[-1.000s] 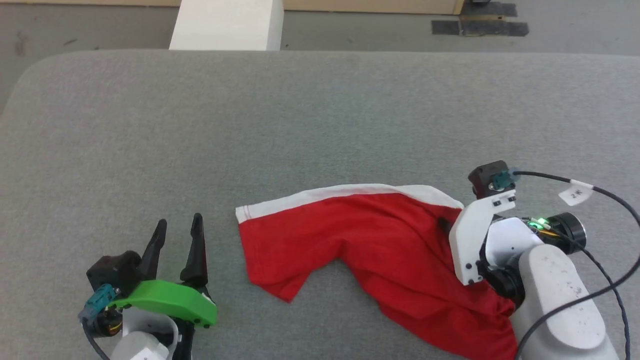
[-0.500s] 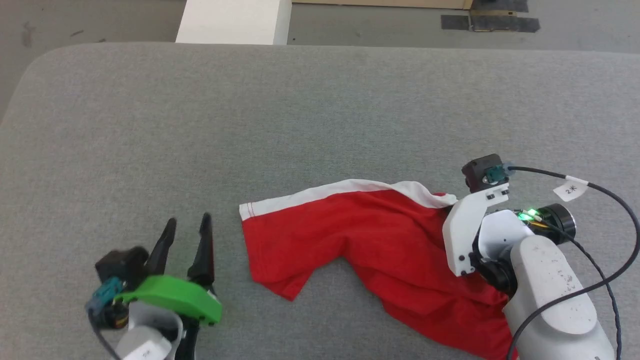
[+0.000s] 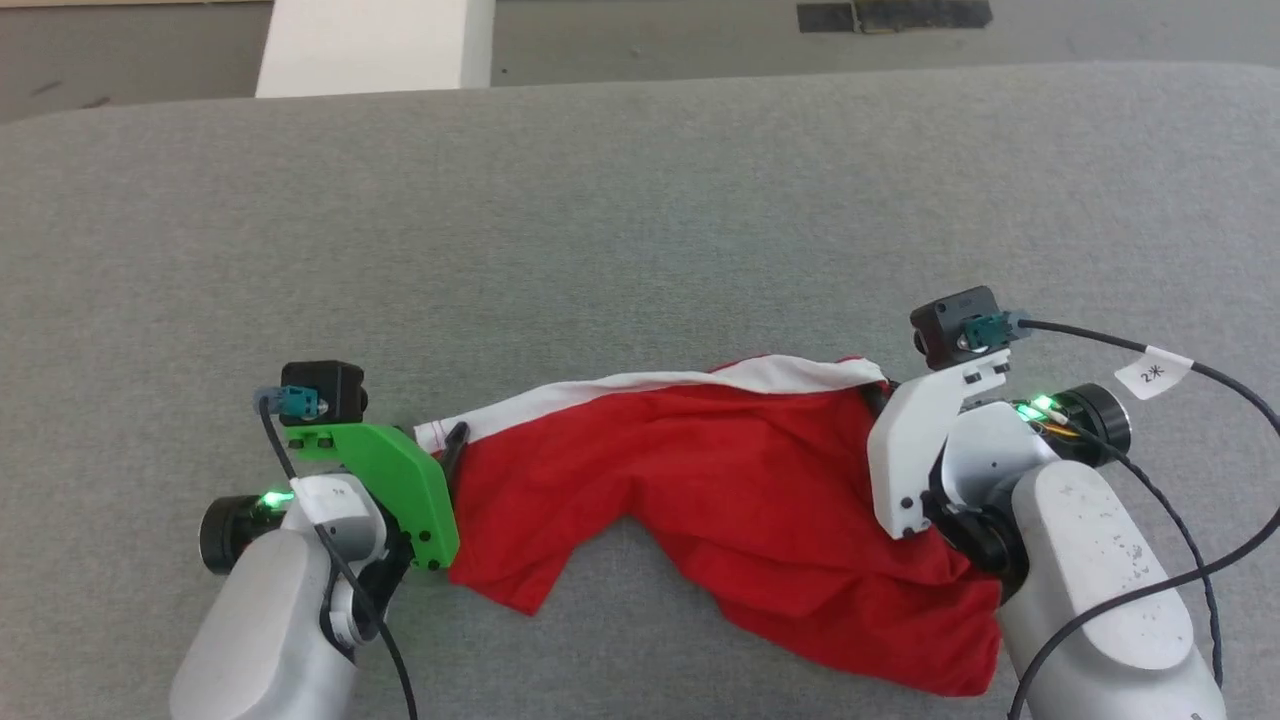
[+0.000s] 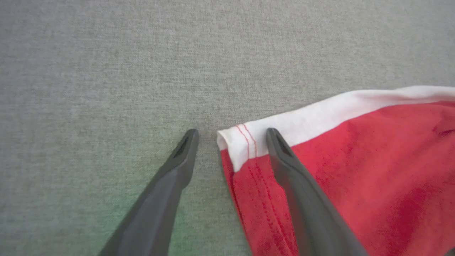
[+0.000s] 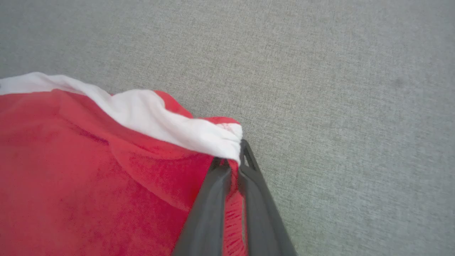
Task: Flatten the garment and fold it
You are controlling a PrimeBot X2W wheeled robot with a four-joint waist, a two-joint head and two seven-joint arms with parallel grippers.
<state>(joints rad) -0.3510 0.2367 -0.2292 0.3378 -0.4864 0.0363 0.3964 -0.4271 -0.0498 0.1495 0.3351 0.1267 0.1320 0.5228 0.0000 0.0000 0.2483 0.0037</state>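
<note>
The red garment lies crumpled across the grey table, its white stripe along the far edge. My left gripper is open at the garment's left end. In the left wrist view the white-trimmed hem corner sits between the fingers of the left gripper, one finger resting over the red cloth. My right gripper is at the garment's right end, mostly hidden behind its white bracket. In the right wrist view the right gripper is shut on bunched white and red fabric.
The grey padded table stretches wide to the far side. Beyond its far edge stand a white box and floor with dark tape. A black cable with a white tag loops off the right wrist.
The head camera has shifted. My left gripper has moved from the bare table left of the garment to straddle its hem corner. The right gripper has closed on the fabric.
</note>
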